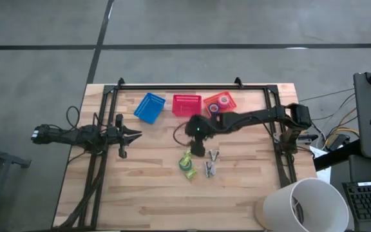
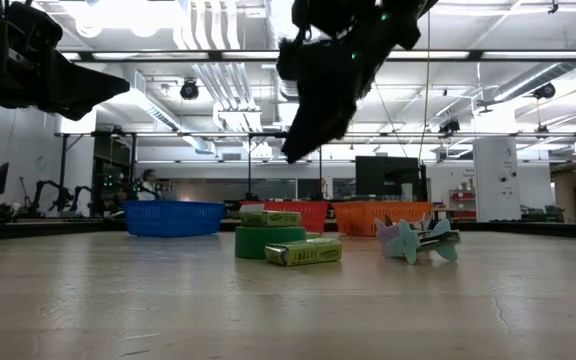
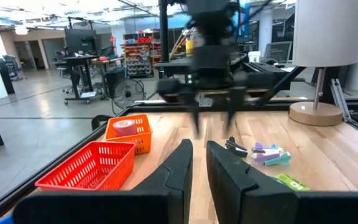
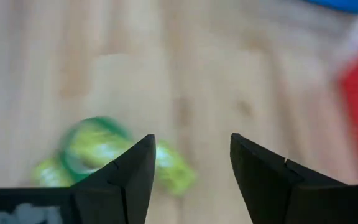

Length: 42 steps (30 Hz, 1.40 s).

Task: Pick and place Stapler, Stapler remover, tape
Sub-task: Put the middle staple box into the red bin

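Observation:
A green tape roll (image 1: 187, 165) lies flat on the table with yellow-green blocky items (image 2: 303, 252) on and beside it; whether these are the stapler I cannot tell. To their right lie pastel stapler removers (image 1: 211, 162). My right gripper (image 4: 192, 168) hangs open above the table, slanting down, just on the far side of the green roll (image 4: 95, 146), with nothing between its fingers. A red-pink tape roll (image 3: 124, 126) lies in the orange basket (image 1: 219, 103). My left gripper (image 3: 199, 165) waits level at the table's left, its fingers a narrow gap apart and empty.
A blue basket (image 1: 149, 107), a red basket (image 1: 187, 105) and the orange one stand in a row at the far edge. A white lampshade (image 1: 304, 203) rises at the near right corner. Bare wood lies near the front edge.

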Tool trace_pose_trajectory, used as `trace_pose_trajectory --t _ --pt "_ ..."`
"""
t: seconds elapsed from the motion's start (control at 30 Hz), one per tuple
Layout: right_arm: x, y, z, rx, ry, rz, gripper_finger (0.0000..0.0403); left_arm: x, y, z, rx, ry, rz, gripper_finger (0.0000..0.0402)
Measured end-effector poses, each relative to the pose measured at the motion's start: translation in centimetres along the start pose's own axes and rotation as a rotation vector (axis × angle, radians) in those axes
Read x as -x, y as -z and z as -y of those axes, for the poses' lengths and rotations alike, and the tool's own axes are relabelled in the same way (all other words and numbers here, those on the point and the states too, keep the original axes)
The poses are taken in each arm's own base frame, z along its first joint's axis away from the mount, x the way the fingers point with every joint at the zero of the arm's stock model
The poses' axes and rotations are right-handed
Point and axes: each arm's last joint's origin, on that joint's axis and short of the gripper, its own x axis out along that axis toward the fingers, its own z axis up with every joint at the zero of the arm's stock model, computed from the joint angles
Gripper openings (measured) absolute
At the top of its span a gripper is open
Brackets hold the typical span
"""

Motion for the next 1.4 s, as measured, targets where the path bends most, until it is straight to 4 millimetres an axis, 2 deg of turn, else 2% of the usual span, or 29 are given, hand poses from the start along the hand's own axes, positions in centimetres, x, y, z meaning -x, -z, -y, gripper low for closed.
trace_pose_trajectory --t 0.2,0.3,0.53,0.8,1.0,1.4 --pt "-0.3 -0.5 -4.2 0.227 -0.086 0.107 0.0198 0.0 0.0 0.0 0.000 0.000 0.000 0.0051" --pt "-1.0 -0.5 -5.4 0.272 -0.109 0.143 0.0198 0.0 0.0 0.0 0.000 0.000 0.000 0.0051" --pt "-3.0 0.8 -5.3 0.336 -0.104 -0.025 0.0199 0.0 0.0 0.0 0.000 0.000 0.000 0.0051" --pt "-5.8 1.7 -5.5 0.456 -0.130 -0.129 0.0199 0.0 0.0 0.0 -0.001 0.000 -0.003 0.0051" --pt "-5.9 1.1 -5.5 0.501 -0.103 -0.106 0.0199 0.0 0.0 0.0 -0.002 0.000 -0.005 0.0051" --pt "-6.7 1.7 -5.8 0.573 -0.128 -0.126 0.0199 0.0 0.0 0.0 -0.002 0.000 -0.005 0.0051"
